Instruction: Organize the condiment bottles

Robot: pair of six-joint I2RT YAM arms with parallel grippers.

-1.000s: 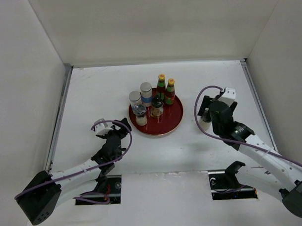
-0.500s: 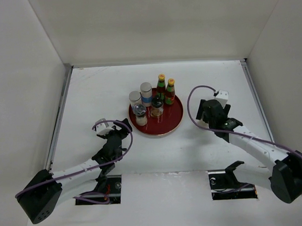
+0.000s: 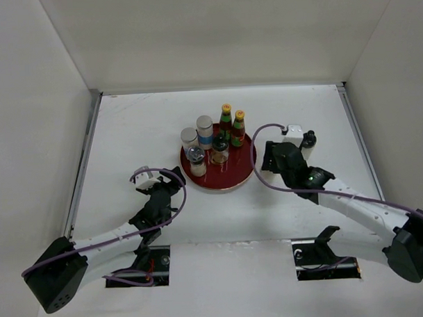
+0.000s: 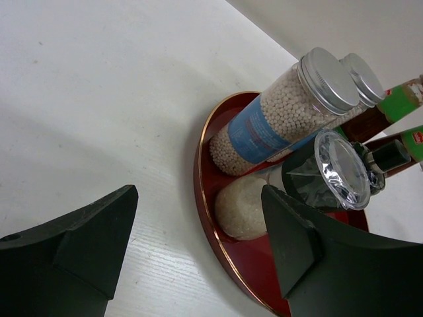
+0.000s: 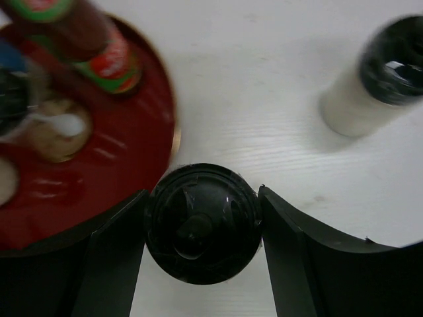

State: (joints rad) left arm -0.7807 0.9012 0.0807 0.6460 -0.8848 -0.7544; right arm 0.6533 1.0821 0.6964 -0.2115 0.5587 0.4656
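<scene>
The right gripper (image 5: pixel 201 195) was pressed against both sides of a black-capped bottle (image 5: pixel 201 228), pinching it by the cap just beside the right rim of the round red tray (image 3: pixel 238 176) on the white table (image 3: pixel 141 126); whether the bottle was off the table could not be told. Another shaker (image 3: pixel 308 142), with a black cap and pale body, stood upright on the table to the right of that gripper, apart from the tray. Six bottles stood upright on the tray, crowded toward its back and left. Two slim sauce bottles (image 3: pixel 226 123) with yellow caps were at the far edge, with a grey-lidded jar with a blue label (image 4: pixel 264 129) to their left and a second grey-lidded jar (image 3: pixel 189 140) beside it. A clear-capped shaker (image 4: pixel 334 175) of white grains stood at the near left, and a small dark-capped bottle (image 3: pixel 219 151) near the middle. The left gripper (image 4: pixel 198 211) had its fingers spread with nothing between them, aimed at the tray's left rim from nearby without touching it.
</scene>
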